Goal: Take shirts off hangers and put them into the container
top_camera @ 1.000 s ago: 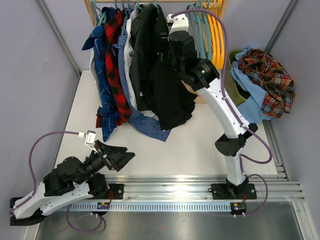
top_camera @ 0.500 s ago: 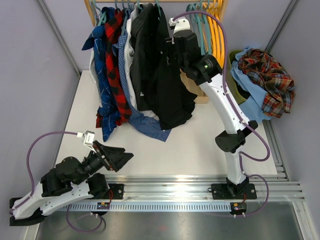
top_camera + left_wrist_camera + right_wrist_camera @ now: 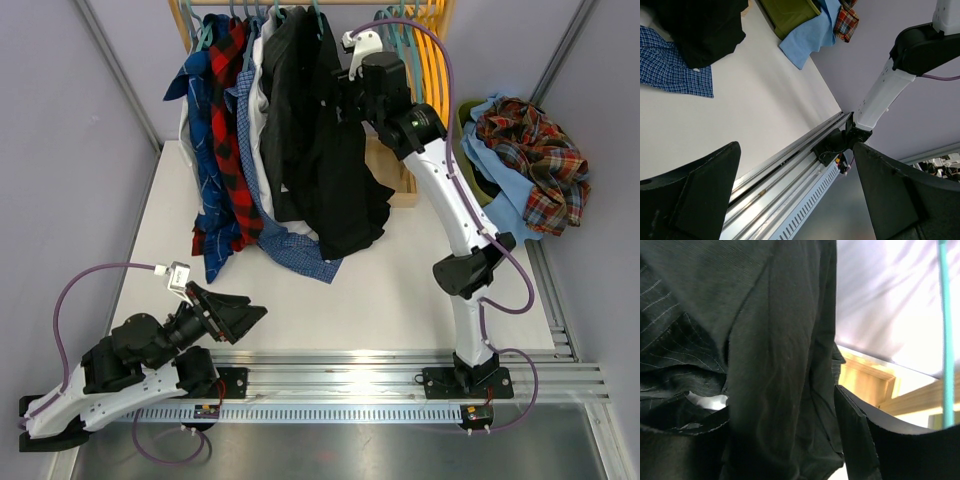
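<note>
Several shirts hang on teal hangers (image 3: pixel 395 50) at the back: blue plaid (image 3: pixel 205 120), red-black plaid (image 3: pixel 235 90), white (image 3: pixel 258 110), dark grey (image 3: pixel 290 120) and a black shirt (image 3: pixel 330 170). My right gripper (image 3: pixel 345 85) is high against the black shirt's right side. In the right wrist view its jaws (image 3: pixel 782 405) stand apart with a fold of black cloth (image 3: pixel 775 340) between them. The olive container (image 3: pixel 470 120) at the right holds a brown-red plaid shirt (image 3: pixel 530 155). My left gripper (image 3: pixel 250 315) rests low at the front left, open and empty (image 3: pixel 795 150).
Orange-yellow hangers (image 3: pixel 435 70) hang at the rack's right end, above its wooden base (image 3: pixel 405 190). A blue check shirt (image 3: pixel 290 245) trails onto the table. Light blue cloth (image 3: pixel 500 205) spills over the container's front. A metal rail (image 3: pixel 400 375) runs along the near edge.
My right gripper has moved down along the black shirt, its jaws spreading wider. The left arm has stayed where it was.
</note>
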`<move>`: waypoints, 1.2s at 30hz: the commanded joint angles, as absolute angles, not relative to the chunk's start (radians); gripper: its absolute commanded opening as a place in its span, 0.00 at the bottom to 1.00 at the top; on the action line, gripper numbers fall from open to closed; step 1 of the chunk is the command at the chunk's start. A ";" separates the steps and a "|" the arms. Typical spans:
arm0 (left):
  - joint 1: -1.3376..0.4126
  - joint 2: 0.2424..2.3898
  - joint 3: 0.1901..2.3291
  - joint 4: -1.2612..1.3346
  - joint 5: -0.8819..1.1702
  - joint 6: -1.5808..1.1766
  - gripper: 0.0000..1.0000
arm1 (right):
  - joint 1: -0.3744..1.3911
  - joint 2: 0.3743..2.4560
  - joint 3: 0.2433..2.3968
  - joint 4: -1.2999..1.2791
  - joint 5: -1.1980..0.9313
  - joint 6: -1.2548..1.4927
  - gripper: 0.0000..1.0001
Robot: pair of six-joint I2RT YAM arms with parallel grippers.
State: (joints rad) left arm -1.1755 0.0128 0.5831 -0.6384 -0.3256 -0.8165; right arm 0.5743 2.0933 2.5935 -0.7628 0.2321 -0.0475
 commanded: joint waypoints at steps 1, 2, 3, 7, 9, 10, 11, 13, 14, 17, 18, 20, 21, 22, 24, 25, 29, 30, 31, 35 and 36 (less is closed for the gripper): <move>-1.177 -0.084 0.612 -0.621 -0.330 -0.822 0.99 | 0.557 2.085 2.571 -0.674 0.114 -0.064 0.64; -1.178 -0.084 0.612 -0.621 -0.330 -0.822 0.99 | 0.557 2.079 2.563 -0.670 0.088 -0.055 0.63; -1.177 -0.087 0.611 -0.624 -0.330 -0.825 0.99 | 0.557 2.071 2.548 -0.660 0.059 -0.052 0.63; -1.177 -0.095 0.606 -0.626 -0.330 -0.830 0.99 | 0.557 1.981 2.404 -0.496 -0.075 -0.029 0.63; -1.178 -0.100 0.604 -0.630 -0.330 -0.830 0.99 | 0.558 1.948 2.367 -0.462 -0.093 -0.021 0.63; -1.178 -0.101 0.603 -0.630 -0.330 -0.831 0.99 | 0.557 1.942 2.361 -0.440 -0.103 -0.021 0.63; -1.178 -0.100 0.601 -0.629 -0.330 -0.831 0.99 | 0.558 1.939 2.362 -0.436 -0.101 -0.018 0.63; -1.178 -0.101 0.601 -0.627 -0.328 -0.828 0.99 | 0.557 1.948 2.394 -0.457 -0.089 -0.023 0.62; -1.177 -0.101 0.600 -0.624 -0.328 -0.830 0.99 | 0.557 1.956 2.413 -0.463 -0.089 -0.023 0.61; -1.177 -0.100 0.598 -0.623 -0.327 -0.827 0.99 | 0.557 1.918 2.364 -0.425 -0.090 -0.020 0.61; -1.177 -0.100 0.598 -0.624 -0.325 -0.830 0.99 | 0.560 1.902 2.346 -0.408 -0.094 -0.017 0.61; -1.178 -0.100 0.597 -0.626 -0.327 -0.830 0.99 | 0.563 1.867 2.318 -0.371 -0.094 -0.009 0.61; -1.177 -0.101 0.597 -0.624 -0.328 -0.830 0.99 | 0.563 1.867 2.321 -0.379 -0.080 -0.008 0.61; -1.178 -0.098 0.597 -0.623 -0.328 -0.828 0.99 | 0.563 1.870 2.335 -0.393 -0.072 -0.008 0.61; -1.178 -0.095 0.595 -0.614 -0.327 -0.827 0.99 | 0.565 1.884 2.381 -0.443 -0.057 -0.009 0.61; -1.178 -0.092 0.595 -0.612 -0.325 -0.825 0.99 | 0.565 1.885 2.387 -0.451 -0.052 -0.009 0.61; -1.178 -0.074 0.594 -0.603 -0.324 -0.825 0.99 | 0.572 1.874 2.364 -0.442 -0.006 -0.012 0.55; -1.178 -0.071 0.595 -0.601 -0.322 -0.825 0.99 | 0.571 1.882 2.373 -0.462 0.023 -0.012 0.54; -1.178 -0.071 0.597 -0.601 -0.321 -0.825 0.99 | 0.571 1.891 2.390 -0.478 0.032 -0.012 0.54; -1.177 -0.066 0.606 -0.607 -0.322 -0.822 0.99 | 0.572 2.008 2.579 -0.621 0.049 -0.009 0.56; -1.178 -0.066 0.607 -0.609 -0.325 -0.822 0.99 | 0.571 2.028 2.609 -0.670 0.048 -0.008 0.58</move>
State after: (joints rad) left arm -1.1755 0.0128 0.5831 -0.6403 -0.3256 -0.8223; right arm 0.5648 1.9751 2.4973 -0.5716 0.0120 -0.0113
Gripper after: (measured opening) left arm 0.987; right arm 0.571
